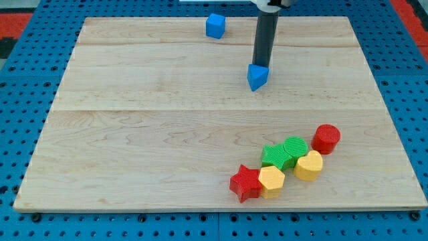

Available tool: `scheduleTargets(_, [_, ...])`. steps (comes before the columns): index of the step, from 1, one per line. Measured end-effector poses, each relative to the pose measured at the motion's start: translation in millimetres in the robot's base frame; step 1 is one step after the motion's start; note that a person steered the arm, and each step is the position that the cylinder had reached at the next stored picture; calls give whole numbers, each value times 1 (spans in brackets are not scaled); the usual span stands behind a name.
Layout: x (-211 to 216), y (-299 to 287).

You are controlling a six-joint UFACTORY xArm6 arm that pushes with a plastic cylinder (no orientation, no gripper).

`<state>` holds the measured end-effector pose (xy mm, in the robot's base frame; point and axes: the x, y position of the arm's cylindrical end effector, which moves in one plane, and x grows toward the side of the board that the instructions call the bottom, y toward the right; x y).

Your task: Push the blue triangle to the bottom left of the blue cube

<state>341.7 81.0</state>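
The blue triangle point(257, 77) lies on the wooden board point(134, 134) right of centre in the view's upper half. The blue cube point(215, 25) sits near the board's top edge, up and to the left of the triangle. My dark rod comes down from the view's top, and my tip point(260, 65) touches the triangle's upper side, just above it.
A cluster of blocks lies at the view's lower right: a red star point(245, 183), a yellow hexagon point(271, 181), a green star point(273, 156), a green cylinder point(295, 148), a yellow block point(308, 165) and a red cylinder point(326, 138). Blue pegboard surrounds the board.
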Motion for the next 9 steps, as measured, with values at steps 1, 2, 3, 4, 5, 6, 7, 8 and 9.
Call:
scheduleTargets(1, [17,33])
scheduleTargets(2, [45,56])
scheduleTargets(3, [33,-16])
scheduleTargets(4, [-4,-122])
scheduleTargets(5, [-36,-175])
scheduleTargets(6, [35,-166])
scheduleTargets(7, [28,-110])
scheduleTargets(8, [12,-104])
scheduleTargets(9, [-44,-138])
